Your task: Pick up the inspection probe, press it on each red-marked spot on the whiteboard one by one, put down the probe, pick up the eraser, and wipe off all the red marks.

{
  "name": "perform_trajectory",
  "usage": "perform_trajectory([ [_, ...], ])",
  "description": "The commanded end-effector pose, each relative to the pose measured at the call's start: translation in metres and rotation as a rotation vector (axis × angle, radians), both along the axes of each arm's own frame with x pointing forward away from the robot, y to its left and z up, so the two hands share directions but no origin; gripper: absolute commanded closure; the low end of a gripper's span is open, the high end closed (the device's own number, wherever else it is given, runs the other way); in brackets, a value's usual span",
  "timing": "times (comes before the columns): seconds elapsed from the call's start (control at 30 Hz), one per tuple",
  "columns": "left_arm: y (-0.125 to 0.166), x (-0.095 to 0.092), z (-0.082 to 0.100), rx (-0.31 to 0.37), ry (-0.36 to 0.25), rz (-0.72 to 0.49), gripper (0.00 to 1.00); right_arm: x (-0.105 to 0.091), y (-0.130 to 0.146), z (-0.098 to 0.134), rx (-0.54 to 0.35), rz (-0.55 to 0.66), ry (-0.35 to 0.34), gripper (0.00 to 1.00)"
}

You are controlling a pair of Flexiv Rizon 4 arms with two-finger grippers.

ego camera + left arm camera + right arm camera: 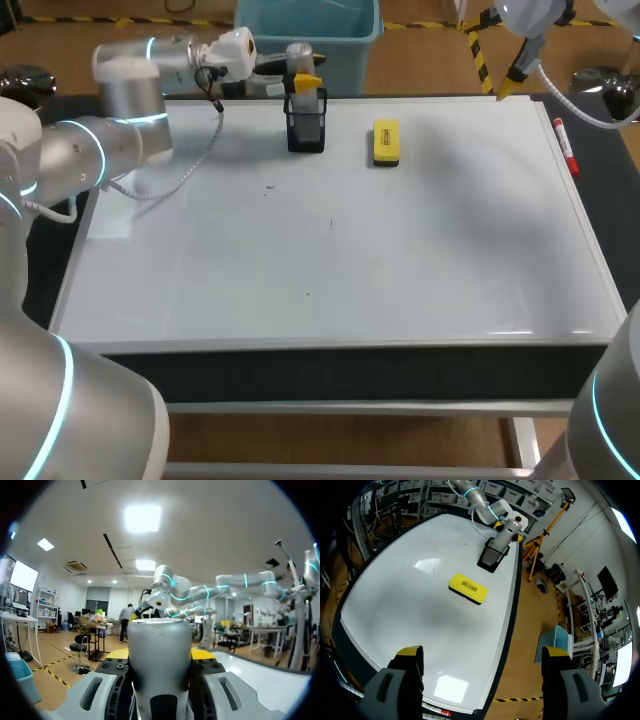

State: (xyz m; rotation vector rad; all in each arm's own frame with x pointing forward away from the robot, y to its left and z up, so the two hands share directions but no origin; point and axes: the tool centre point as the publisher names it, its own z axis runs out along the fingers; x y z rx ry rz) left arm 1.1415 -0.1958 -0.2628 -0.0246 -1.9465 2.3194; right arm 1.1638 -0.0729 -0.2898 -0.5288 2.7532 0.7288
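Two grippers, head view: left gripper (300,82) at the probe (298,58), which stands in the black holder (306,128); right gripper (507,88) well apart.
Eraser, head view: on the whiteboard (330,260), between the grippers, just beside the holder; eraser (386,142) yellow.
Left wrist view: left gripper clamped on the grey probe.
Right wrist view: right gripper spread wide, holding nothing; eraser ahead of it.

The probe (160,655) blocks the lower middle of the left wrist view; its lower end is hidden inside the holder (306,130). Specks (268,186) on the whiteboard (420,260) are too small to judge.
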Motion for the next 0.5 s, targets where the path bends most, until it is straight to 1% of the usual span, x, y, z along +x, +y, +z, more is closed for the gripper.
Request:
perform_trajectory([
  [0.03,-0.0005,0.0092,-0.0065,-0.033,-0.028,-0.207,1.0,0.0002,-0.0002,0.0007,-0.005,0.002,0.002,0.0],
  [0.07,-0.0004,0.0092,-0.0066,-0.033,-0.028,-0.206,1.0,0.0002,-0.0002,0.0007,-0.005,0.002,0.002,0.0],
  [0.1,0.0002,0.0094,-0.0064,-0.013,-0.034,-0.207,1.0,0.0002,-0.0002,0.0007,-0.005,0.002,0.002,0.0],
  [0.17,0.0001,0.0091,-0.0065,-0.015,-0.032,-0.206,1.0,0.0002,-0.0002,0.0007,-0.005,0.002,0.002,0.0],
  [0.2,0.0005,0.0092,-0.0066,0.002,-0.033,-0.205,1.0,0.0002,-0.0002,0.0007,-0.005,0.002,0.002,0.0],
  [0.27,0.0005,0.0096,-0.0075,-0.005,-0.026,-0.2,1.0,0.0002,-0.0002,0.0007,-0.005,0.002,0.002,0.0],
  [0.3,0.0007,0.0098,-0.0075,0.005,-0.028,-0.199,0.91,0.0002,-0.0002,0.0007,-0.005,0.002,0.002,0.0],
  [0.33,0.0005,0.0098,-0.0078,0.008,-0.029,-0.2,0.78,0.0002,-0.0002,0.0007,-0.005,0.002,0.002,0.0],
  [0.37,0.0004,0.0098,-0.008,0.008,-0.027,-0.2,0.59,0.0002,-0.0002,0.0007,-0.005,0.002,0.002,0.0],
  [0.4,0.0004,0.0099,-0.0082,0.022,-0.029,-0.201,0.51,0.0002,-0.0002,0.0007,-0.005,0.002,0.002,0.0],
  [0.43,0.0002,0.0097,-0.0083,0.026,-0.029,-0.2,0.02,0.0002,-0.0002,0.0007,-0.005,0.002,0.002,0.0],
  [0.5,0.0005,0.0093,-0.0071,0.03,-0.032,-0.197,0.0,0.0002,-0.0002,0.0007,-0.005,0.002,0.002,0.0],
])
